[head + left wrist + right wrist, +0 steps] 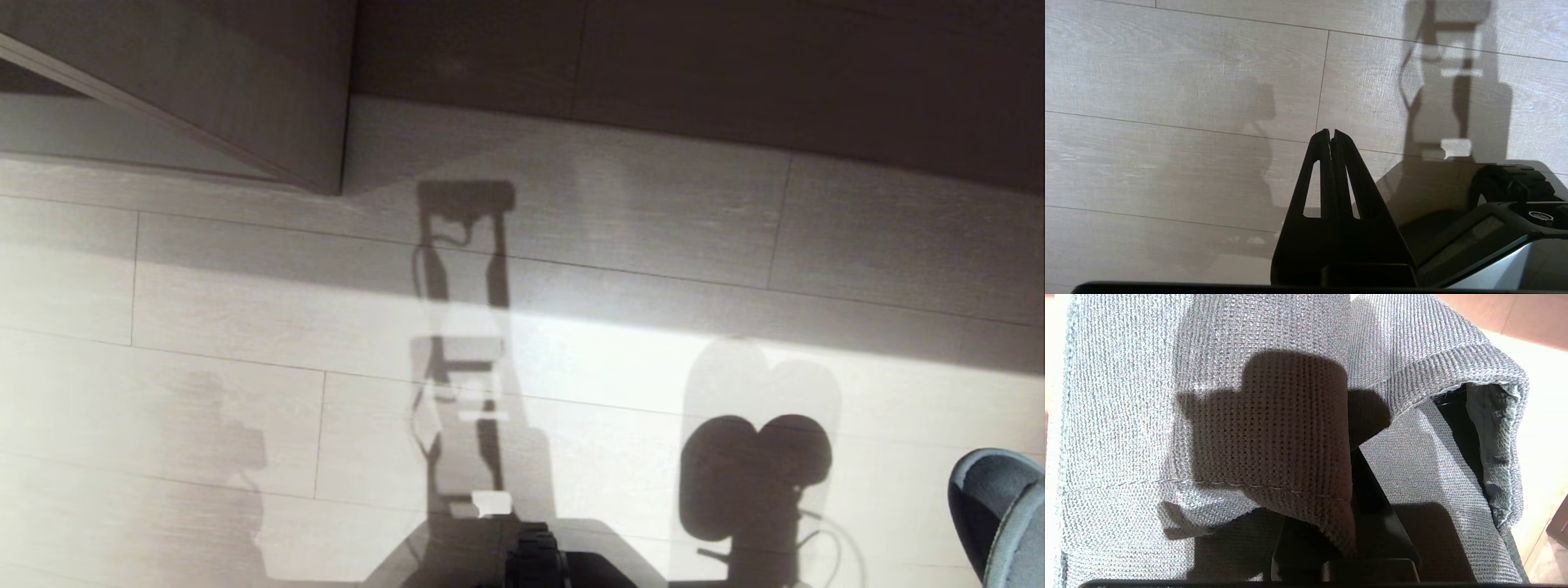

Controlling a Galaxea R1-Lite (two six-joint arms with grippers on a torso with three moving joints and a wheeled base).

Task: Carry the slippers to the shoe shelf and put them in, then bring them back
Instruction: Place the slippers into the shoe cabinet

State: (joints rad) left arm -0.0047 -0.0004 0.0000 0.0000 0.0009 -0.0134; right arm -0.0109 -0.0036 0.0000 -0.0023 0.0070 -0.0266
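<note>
Right wrist view shows the right tool [1345,490] clenched on the slippers' [1290,428] knitted fabric, carried low at the near right above the floor [245,327]. The left tool [1332,136] hangs pinched together, empty. Which leg of the trip this is, I cannot tell.

The right gripper [1345,522] is clamped on the slippers [1274,428]: fabric wraps over and around the jaws, hiding the tips, and a toe band with its opening lies to one side of them. In the head view the slippers [1000,510] hang at the robot's far right, above the floor [245,327]. The left gripper [1331,136] hangs over bare floor [1167,81] with its jaws pressed together and nothing between them; the robot's base [1506,204] sits just beside it. A wooden cabinet [245,90] stands ahead to the robot's left, well apart from both grippers.
</note>
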